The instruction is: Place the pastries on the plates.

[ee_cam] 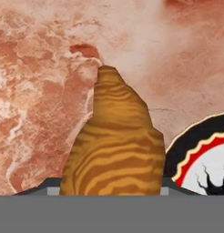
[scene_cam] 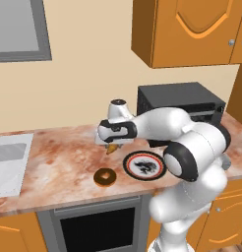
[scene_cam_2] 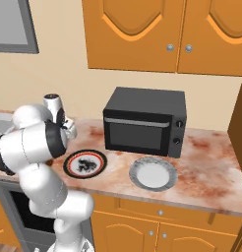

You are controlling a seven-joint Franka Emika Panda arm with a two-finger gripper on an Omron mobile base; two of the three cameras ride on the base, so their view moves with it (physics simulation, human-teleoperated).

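Two pastries are in play. The golden-brown striped croissant hangs in the pincer, its long axis running along the fingers and its tapered tip pointing down toward the marbled tabletop, above the spot just beside the black-rimmed plate. The pincer is closed on the croissant's thick end. The other pastry, a brown glazed doughnut, lies flat on the tabletop near its front edge, a little apart from that plate. There are two plates: the black-rimmed one with a red ring and dark pattern, and a plain pale plate before the black microwave.
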